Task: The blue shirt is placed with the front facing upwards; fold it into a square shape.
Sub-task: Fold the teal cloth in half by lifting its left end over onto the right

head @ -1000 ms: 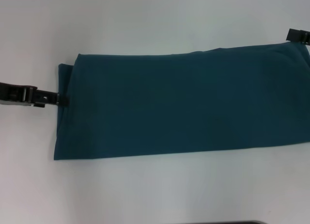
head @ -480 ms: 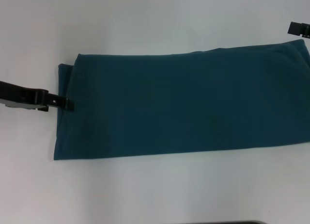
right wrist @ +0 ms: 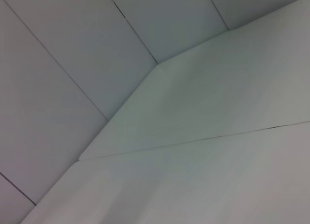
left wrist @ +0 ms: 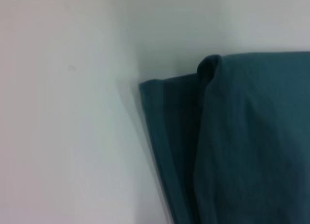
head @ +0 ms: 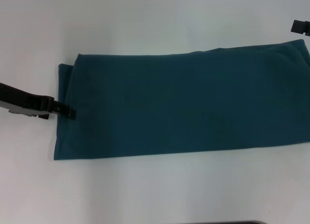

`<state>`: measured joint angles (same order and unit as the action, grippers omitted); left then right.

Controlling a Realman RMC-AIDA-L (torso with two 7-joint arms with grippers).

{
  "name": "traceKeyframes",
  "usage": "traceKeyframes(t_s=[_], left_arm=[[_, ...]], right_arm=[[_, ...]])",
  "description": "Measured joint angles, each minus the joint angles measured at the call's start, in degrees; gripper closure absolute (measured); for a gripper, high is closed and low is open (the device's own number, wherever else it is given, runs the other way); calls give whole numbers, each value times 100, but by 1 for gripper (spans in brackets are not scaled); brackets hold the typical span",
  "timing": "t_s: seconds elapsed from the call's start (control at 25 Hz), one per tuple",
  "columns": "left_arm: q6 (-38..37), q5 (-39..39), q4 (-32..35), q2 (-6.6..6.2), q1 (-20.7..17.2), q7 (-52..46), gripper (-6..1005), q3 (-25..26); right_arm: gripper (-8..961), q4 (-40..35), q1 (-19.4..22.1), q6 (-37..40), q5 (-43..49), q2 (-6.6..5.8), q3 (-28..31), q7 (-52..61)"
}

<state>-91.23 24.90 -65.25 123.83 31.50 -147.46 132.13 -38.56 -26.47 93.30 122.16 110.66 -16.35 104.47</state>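
The blue shirt [head: 184, 105] lies folded into a long flat band across the white table, with no lettering showing. Its left end shows two stacked layers, seen close up in the left wrist view as a shirt corner [left wrist: 242, 146]. My left gripper [head: 70, 112] reaches in from the left, its tip over the shirt's left edge about halfway along that edge. My right gripper [head: 300, 26] sits at the far right, just above the shirt's far right corner and apart from it. The right wrist view shows no shirt.
The bare white table [head: 155, 20] surrounds the shirt on the far, near and left sides. The table's surface [right wrist: 218, 175] and pale wall panels [right wrist: 72, 64] fill the right wrist view. A dark edge [head: 232, 222] shows at the bottom of the head view.
My left gripper has slid right and slightly nearer, from over the shirt's left edge to farther in over it. The right gripper has drifted right and away from the shirt's corner.
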Motion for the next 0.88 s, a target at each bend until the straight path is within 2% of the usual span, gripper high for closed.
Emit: traceKeyframes(t_s=[0.88], left_arm=[[71, -12, 323, 0, 125, -104, 175, -117]], right_arm=[[70, -2, 36, 13, 0, -11, -2, 3]])
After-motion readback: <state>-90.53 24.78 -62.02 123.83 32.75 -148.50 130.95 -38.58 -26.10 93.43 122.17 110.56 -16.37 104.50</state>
